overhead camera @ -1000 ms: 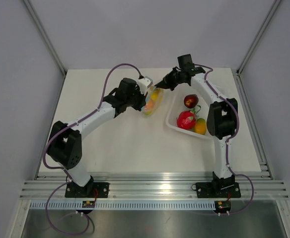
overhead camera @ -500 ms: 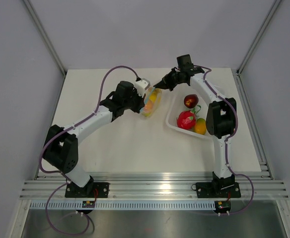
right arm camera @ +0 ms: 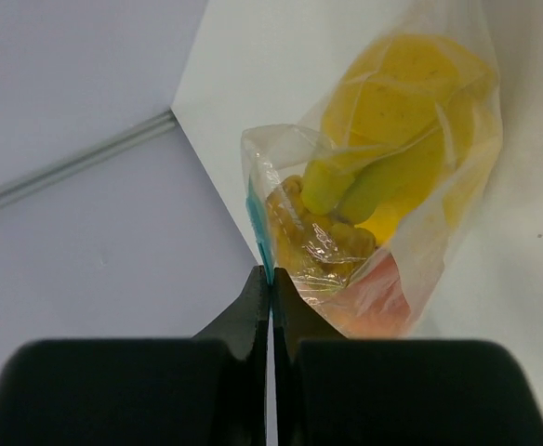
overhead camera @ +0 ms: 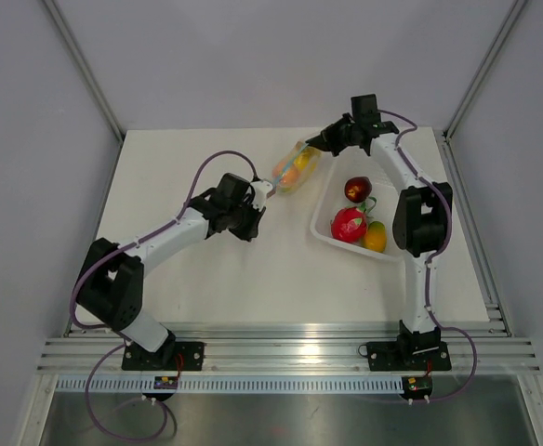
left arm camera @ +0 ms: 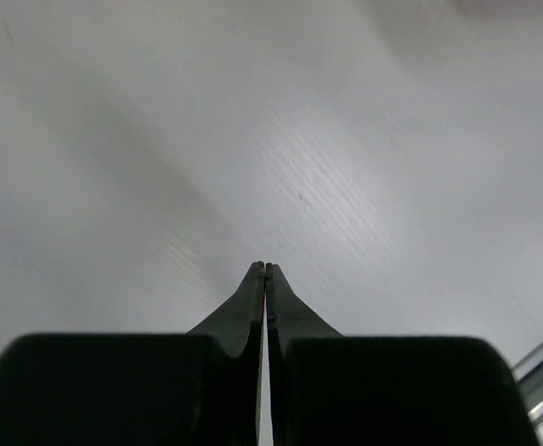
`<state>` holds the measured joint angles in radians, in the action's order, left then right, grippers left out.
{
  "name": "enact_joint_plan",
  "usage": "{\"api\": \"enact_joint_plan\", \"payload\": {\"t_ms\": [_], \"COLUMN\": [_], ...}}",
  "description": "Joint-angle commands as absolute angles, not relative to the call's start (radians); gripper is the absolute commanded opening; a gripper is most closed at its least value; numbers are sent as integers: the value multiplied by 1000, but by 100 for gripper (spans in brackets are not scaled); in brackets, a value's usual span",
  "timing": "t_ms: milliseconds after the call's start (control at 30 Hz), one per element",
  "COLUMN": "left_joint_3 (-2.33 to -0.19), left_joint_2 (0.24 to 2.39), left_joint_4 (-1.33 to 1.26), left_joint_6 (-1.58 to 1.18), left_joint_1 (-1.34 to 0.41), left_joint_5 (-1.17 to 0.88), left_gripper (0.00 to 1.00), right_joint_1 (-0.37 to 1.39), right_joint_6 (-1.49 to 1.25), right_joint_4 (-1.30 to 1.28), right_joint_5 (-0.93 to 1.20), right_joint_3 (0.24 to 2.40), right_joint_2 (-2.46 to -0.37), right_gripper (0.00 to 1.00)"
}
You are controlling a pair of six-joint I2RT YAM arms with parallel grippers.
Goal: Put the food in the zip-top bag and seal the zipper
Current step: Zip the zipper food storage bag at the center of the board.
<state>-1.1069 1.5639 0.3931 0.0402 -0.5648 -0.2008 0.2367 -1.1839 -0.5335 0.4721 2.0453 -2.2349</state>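
The clear zip-top bag (overhead camera: 293, 170) hangs tilted from my right gripper (overhead camera: 316, 146) near the back of the table. In the right wrist view the gripper (right arm camera: 270, 274) is shut on the bag's light-blue zipper strip (right arm camera: 258, 228) at one end. Inside the bag (right arm camera: 457, 186) are the yellow-green banana bunch (right arm camera: 364, 186), a round yellow lemon (right arm camera: 406, 84) and the orange-pink peach (right arm camera: 378, 302). My left gripper (overhead camera: 249, 221) is shut and empty, left of and nearer than the bag, apart from it. Its wrist view (left arm camera: 266, 269) shows only bare table.
A white tray (overhead camera: 321, 232) stands right of the bag, under the right arm, holding a dark red apple (overhead camera: 357, 189), a red fruit (overhead camera: 349, 225) and an orange fruit (overhead camera: 375, 237). Grey walls close the back and sides.
My left gripper has let go of the bag and drawn back toward the near left. My right gripper has carried the bag up and to the right.
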Motion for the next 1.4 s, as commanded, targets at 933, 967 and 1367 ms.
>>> {"api": "enact_joint_plan", "payload": {"t_ms": [933,967,1367], "left_joint_3": [-1634,-1646,-1684], "left_joint_2": [1716,1726,1833], "left_joint_4": [543,545,540], "left_joint_6": [-48,-45,-49], "left_joint_1": [-594,-600,-627], "left_joint_5": [-141,-138,-64], "left_gripper": [45,45,45], "right_joint_1": [271,273,282], "right_joint_6": [-1132,-1131,-1134], "right_joint_4": [-377,-379,-370], "right_joint_5": [506,506,520], "right_joint_3": [1778,1776,1747], "right_joint_2": [-2000,-1999,-1987], "right_gripper": [0,0,0]}}
